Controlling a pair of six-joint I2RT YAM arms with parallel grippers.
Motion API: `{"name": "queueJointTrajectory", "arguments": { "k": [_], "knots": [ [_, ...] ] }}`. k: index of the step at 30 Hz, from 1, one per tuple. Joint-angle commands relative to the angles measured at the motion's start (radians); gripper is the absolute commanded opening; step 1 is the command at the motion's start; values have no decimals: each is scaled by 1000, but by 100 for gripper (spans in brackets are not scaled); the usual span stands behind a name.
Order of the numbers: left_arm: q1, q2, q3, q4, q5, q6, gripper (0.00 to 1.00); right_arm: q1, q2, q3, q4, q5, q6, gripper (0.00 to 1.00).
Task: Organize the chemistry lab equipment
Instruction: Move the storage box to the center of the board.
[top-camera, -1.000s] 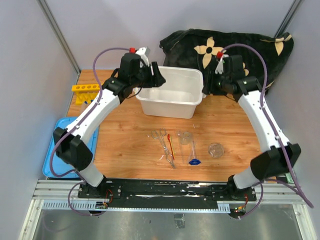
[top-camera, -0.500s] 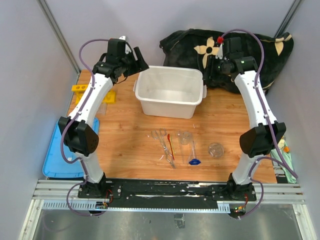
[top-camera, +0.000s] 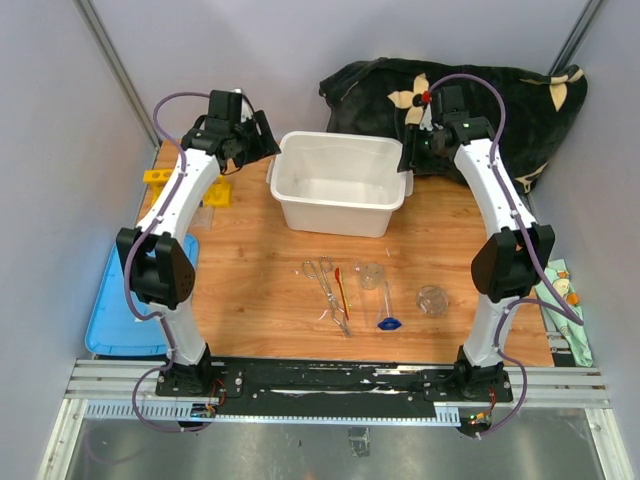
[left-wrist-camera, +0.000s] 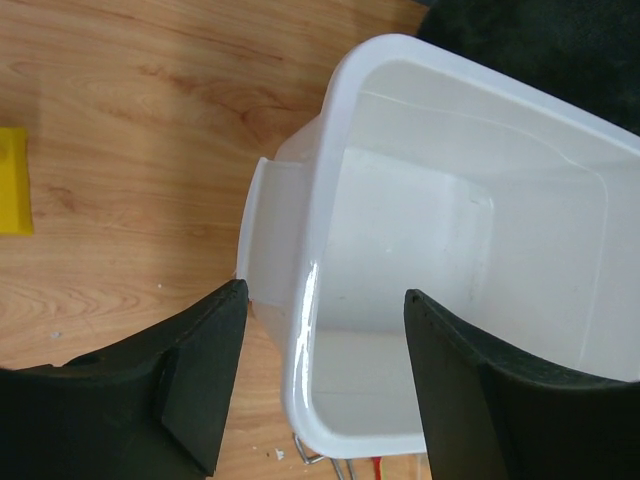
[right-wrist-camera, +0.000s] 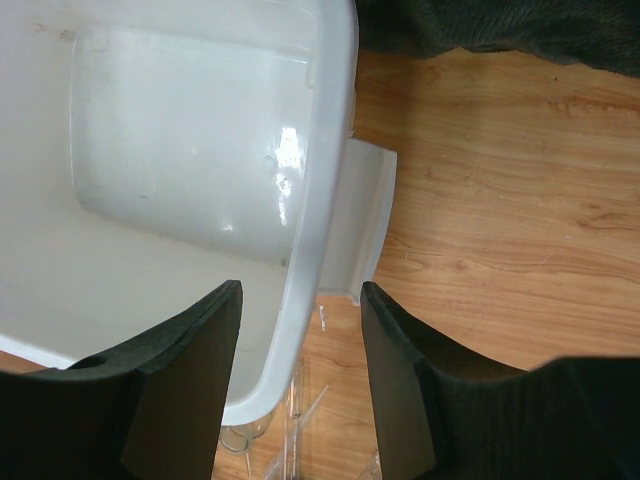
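Note:
The lab equipment lies on the wooden table in front of the white bin (top-camera: 335, 222): metal tweezers (top-camera: 327, 285), a thin red-orange tool (top-camera: 342, 291), a clear beaker (top-camera: 370, 274), a blue-based glass piece (top-camera: 388, 318) and a second small beaker (top-camera: 432, 299). A yellow tube rack (top-camera: 165, 177) stands at the far left, partly behind the left arm. My left gripper (top-camera: 268, 145) (left-wrist-camera: 320, 300) hovers open above the bin's left rim (left-wrist-camera: 335, 130). My right gripper (top-camera: 408, 163) (right-wrist-camera: 300, 290) hovers open above the bin's right rim (right-wrist-camera: 325, 180). Neither holds anything.
A black flower-patterned blanket (top-camera: 500, 100) is heaped behind the bin at the back right. A blue lid (top-camera: 105, 300) lies off the table's left edge. The bin is empty inside (left-wrist-camera: 450, 250).
Both arms have come down and straightened; the left gripper drew back left from the bin's left side. The right gripper moved down slightly at the right side. The bin stayed put.

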Motion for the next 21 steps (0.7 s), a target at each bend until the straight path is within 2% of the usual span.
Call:
{"name": "queueJointTrajectory", "arguments": {
  "k": [1, 14, 21],
  "knots": [
    [-2, 61, 20, 6, 52, 14, 67, -10, 16, 7, -13, 27, -7, 52],
    [-5, 168, 22, 8, 103, 29, 62, -9, 45, -10, -28, 40, -24, 48],
    [-7, 153, 6, 9, 102, 31, 54, 6, 105, 19, -53, -10, -47, 27]
  ]
}}
